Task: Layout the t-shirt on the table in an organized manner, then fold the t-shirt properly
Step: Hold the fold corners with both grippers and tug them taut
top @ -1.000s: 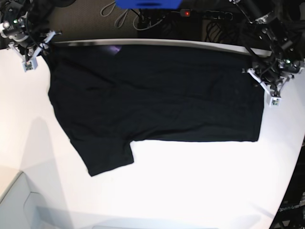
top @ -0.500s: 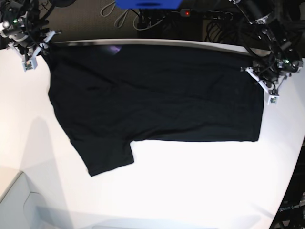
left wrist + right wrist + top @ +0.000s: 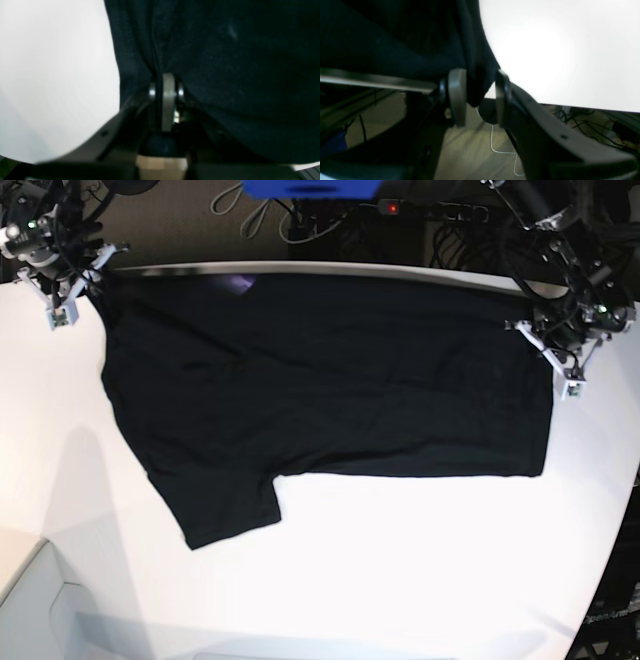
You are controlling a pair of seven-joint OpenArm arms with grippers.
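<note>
The t-shirt (image 3: pixel 320 390) lies spread along the counter's (image 3: pixel 400 580) far edge, the left end effector pinched shut on a hem, the right one part open with cloth between its fingers, so uneven pulling could slide it off that edge.

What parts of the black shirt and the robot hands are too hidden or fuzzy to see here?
- The t-shirt print: base view shows only a faint purple patch at the far edge; the rest is hidden or too dark.
- Second sleeve: base view, lost at the table far edge.
- Left gripper: left wrist view is blurred; cloth covers the tips.
- Right gripper: right wrist view shows cloth between the fingers, but the actual contact is blurred.
- Neck label: not visible anywhere.
</note>
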